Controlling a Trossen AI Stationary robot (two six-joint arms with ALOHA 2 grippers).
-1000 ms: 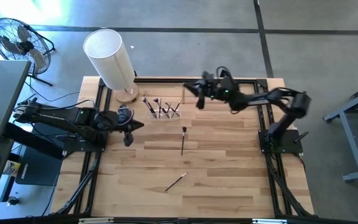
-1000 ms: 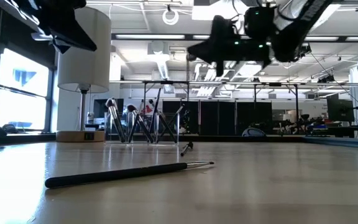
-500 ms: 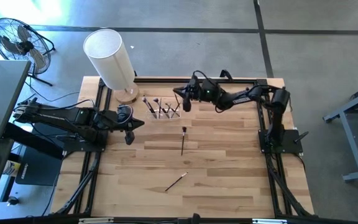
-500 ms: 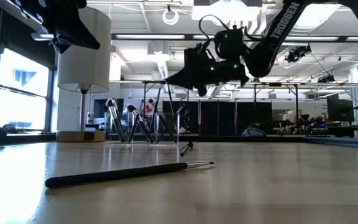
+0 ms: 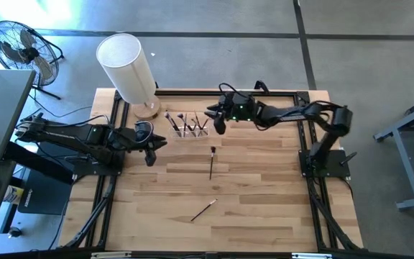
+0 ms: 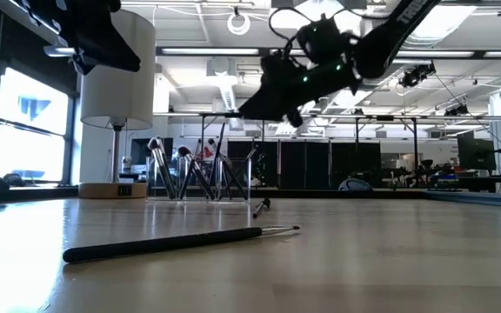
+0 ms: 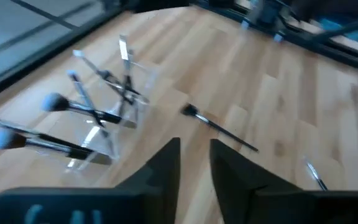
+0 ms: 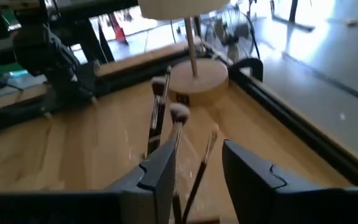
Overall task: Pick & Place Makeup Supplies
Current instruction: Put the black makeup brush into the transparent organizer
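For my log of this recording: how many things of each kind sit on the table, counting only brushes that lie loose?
Loose makeup brushes: 2, the mid-table brush and the front brush
Clear holder: 1 (the brushes standing in it overlap too much to count)
Tall white lamp: 1
Total: 4
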